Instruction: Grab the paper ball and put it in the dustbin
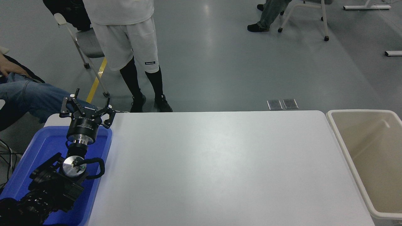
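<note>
One left claw [87,108] in view, parked at the far end of the blue tray [37,147], fingers spread wide with nothing between them. One black left arm [53,185] running back from it over the tray toward the near corner. No sight of the right claw or its arm. One blue tray, lying against the left edge of the white bench [213,166]. One cream dustbin [370,150], open-topped, standing against the bench's right edge, well apart from the tray; visible interior bare. Paper ball nowhere to be seen. Beyond the tray, one person [125,37] in white shorts standing on the grey floor, one folding chair [84,44] beside, one seated person in jeans [28,97] further left. Two small metal floor plates [281,104] beyond the bench's far edge.
</note>
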Available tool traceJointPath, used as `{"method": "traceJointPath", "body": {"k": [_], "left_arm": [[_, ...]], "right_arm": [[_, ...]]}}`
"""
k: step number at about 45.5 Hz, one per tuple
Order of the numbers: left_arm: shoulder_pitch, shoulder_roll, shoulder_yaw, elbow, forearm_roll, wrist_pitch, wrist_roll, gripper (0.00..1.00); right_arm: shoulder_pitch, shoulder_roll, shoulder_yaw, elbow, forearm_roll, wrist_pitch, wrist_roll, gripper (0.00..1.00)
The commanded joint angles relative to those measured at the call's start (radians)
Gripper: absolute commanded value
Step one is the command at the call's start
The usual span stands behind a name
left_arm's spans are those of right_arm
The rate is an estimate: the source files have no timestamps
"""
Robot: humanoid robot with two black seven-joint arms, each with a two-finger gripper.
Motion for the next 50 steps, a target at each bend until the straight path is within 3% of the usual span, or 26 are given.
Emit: {"method": "traceJointPath", "body": {"k": [1, 23, 34, 43, 50], "left_arm": [[0.0, 0.0, 0.0, 0.0, 0.0, 0.0, -0.001, 0.99], [0.0, 0.0, 0.0, 0.0, 0.0, 0.0, -0.001, 0.99], [0.0, 0.0, 0.0, 0.0, 0.0, 0.0, -0.001, 0.99], [0.0, 0.0, 0.0, 0.0, 0.0, 0.0, -0.001, 0.99], [0.0, 0.0, 0.0, 0.0, 0.0, 0.0, -0.001, 0.99]], "right_arm": [[-0.301, 0.047, 0.196, -0.052, 0.103, 0.0, 0.0, 0.0], [-0.658, 0.346, 0.449, -0.269, 0.301, -0.571, 0.011, 0.0], [-0.773, 0.466, 0.593, -0.376, 0.313, -0.673, 0.013, 0.0], [-0.812, 0.557, 0.653, -0.465, 0.399, -0.79, 0.014, 0.0], [-0.824, 0.583, 0.657, -0.477, 0.451, -0.819, 0.045, 0.0]]}}
